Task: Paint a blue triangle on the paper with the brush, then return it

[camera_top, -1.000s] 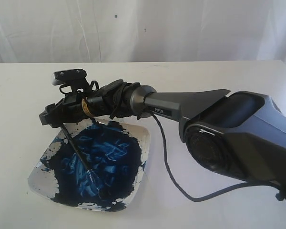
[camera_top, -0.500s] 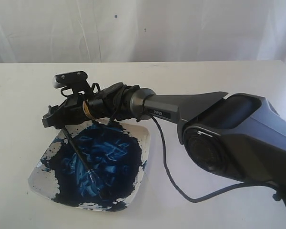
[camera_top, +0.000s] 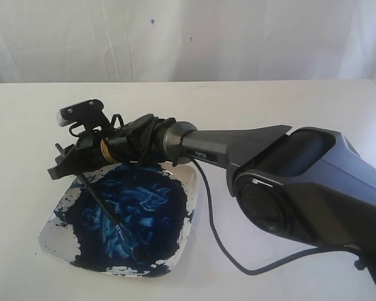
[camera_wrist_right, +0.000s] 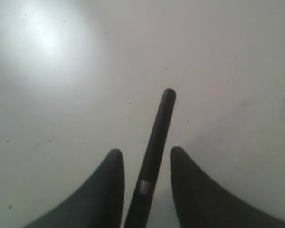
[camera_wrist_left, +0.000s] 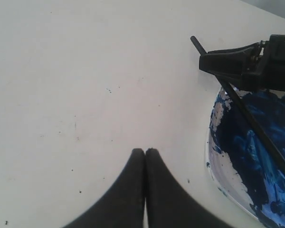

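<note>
The brush (camera_top: pixel 103 204) lies slanted in the square white dish (camera_top: pixel 53 222), its bristle end sunk in the dark blue paint and its black handle sticking up over the dish's far left edge. My right gripper (camera_top: pixel 59 168) straddles that handle end. In the right wrist view the handle (camera_wrist_right: pixel 156 137) runs between the two fingers with a gap on each side, so the right gripper (camera_wrist_right: pixel 145 152) is open. My left gripper (camera_wrist_left: pixel 145 151) is shut on nothing above bare table, beside the dish (camera_wrist_left: pixel 213 152), with the brush (camera_wrist_left: pixel 256 130) in sight. The paper and the blue triangle are out of view.
The right arm's thick grey forearm (camera_top: pixel 301 182) reaches across from the right, with a black cable (camera_top: pixel 219 238) looping onto the table beside the dish. A white curtain (camera_top: pixel 238 37) hangs behind the table's far edge.
The right gripper has slid a little left and tipped down along the handle end. Its fingers have drawn closer around it. The brush has shifted a little, its handle leaning further left.
</note>
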